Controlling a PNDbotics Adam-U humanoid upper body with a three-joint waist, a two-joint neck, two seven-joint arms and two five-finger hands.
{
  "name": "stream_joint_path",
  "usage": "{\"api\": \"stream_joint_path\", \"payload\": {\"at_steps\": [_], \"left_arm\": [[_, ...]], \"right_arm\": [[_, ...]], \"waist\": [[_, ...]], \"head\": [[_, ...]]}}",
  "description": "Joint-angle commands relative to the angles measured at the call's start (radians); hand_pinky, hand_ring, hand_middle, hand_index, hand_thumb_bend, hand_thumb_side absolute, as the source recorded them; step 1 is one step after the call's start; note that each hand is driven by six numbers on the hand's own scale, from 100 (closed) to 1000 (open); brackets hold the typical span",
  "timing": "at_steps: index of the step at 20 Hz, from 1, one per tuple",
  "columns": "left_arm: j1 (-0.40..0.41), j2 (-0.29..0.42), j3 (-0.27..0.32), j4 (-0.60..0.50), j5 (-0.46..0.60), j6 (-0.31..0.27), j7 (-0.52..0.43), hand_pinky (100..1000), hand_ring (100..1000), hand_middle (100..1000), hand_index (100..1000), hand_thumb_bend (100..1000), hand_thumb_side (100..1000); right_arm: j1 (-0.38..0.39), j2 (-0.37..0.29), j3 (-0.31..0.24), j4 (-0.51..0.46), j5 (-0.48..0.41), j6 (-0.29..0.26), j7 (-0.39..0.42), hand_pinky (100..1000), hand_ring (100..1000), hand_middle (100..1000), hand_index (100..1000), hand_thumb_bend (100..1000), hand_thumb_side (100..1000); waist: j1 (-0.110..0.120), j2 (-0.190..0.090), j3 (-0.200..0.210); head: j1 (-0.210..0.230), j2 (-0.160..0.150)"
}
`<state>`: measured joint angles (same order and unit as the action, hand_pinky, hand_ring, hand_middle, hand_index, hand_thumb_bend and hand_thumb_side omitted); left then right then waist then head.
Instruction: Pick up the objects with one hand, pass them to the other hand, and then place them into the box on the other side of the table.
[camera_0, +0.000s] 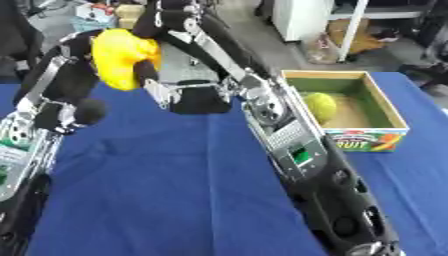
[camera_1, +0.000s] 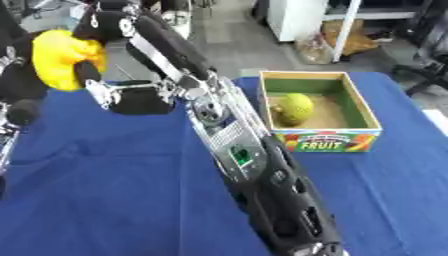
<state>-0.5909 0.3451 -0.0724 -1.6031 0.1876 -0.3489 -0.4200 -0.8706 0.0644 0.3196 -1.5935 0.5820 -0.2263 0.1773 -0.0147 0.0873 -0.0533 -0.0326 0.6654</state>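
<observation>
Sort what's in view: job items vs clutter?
Job:
- yellow object, held up between both hands
- left hand, behind it
- right hand, on its right side
- fruit box, right side of the table
- yellow-green fruit, already in the box

Clutter:
- blue tablecloth
- white cabinet and bagged stuff on the floor behind

Matt blue cloth on table, printed cardboard box, smooth yellow object

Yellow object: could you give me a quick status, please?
Yellow object up between both hands. Left hand and right hand both on it. Box holds one green fruit.
</observation>
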Motion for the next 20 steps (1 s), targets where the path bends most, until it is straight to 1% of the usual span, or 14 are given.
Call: {"api": "stream_joint_path", "payload": {"at_steps": [1, 5, 8, 11, 14, 20], "left_arm": [[0.001, 0.027, 0.039, 0.014, -0.057, 0.009, 0.058, 808, 718, 684, 745, 744, 594], [0.035, 0.042, 0.067, 0.021, -0.084, 0.016, 0.121, 810, 718, 683, 745, 739, 595], [0.062, 0.05, 0.087, 0.009, -0.096, 0.017, 0.15, 810, 717, 681, 743, 734, 595], [0.08, 0.051, 0.097, -0.006, -0.105, 0.019, 0.166, 809, 716, 680, 741, 729, 597], [0.091, 0.047, 0.1, -0.022, -0.11, 0.021, 0.174, 809, 713, 677, 742, 717, 606], [0.105, 0.041, 0.098, -0.045, -0.115, 0.028, 0.174, 809, 711, 674, 743, 692, 624]], "right_arm": [[-0.017, -0.017, -0.021, -0.026, 0.009, 0.004, -0.015, 770, 637, 647, 363, 100, 113], [-0.023, -0.061, -0.075, -0.038, 0.021, 0.029, -0.051, 769, 638, 648, 364, 100, 109], [-0.035, -0.112, -0.139, -0.016, 0.041, 0.068, -0.1, 766, 637, 646, 364, 100, 104], [-0.046, -0.151, -0.189, 0.042, 0.072, 0.101, -0.142, 761, 634, 643, 363, 100, 100], [-0.051, -0.181, -0.233, 0.108, 0.101, 0.129, -0.183, 753, 628, 639, 363, 100, 100], [-0.062, -0.222, -0.314, 0.272, 0.113, 0.187, -0.26, 730, 611, 625, 358, 111, 100]], "waist": [[-0.01, -0.012, 0.002], [-0.009, -0.012, 0.002], [-0.006, -0.013, 0.008], [-0.003, -0.015, 0.016], [0.005, -0.016, 0.025], [0.016, -0.019, 0.038]], "head": [[0.0, -0.007], [0.004, -0.005], [0.009, -0.001], [0.011, 0.004], [0.014, 0.015], [0.015, 0.04]]}}
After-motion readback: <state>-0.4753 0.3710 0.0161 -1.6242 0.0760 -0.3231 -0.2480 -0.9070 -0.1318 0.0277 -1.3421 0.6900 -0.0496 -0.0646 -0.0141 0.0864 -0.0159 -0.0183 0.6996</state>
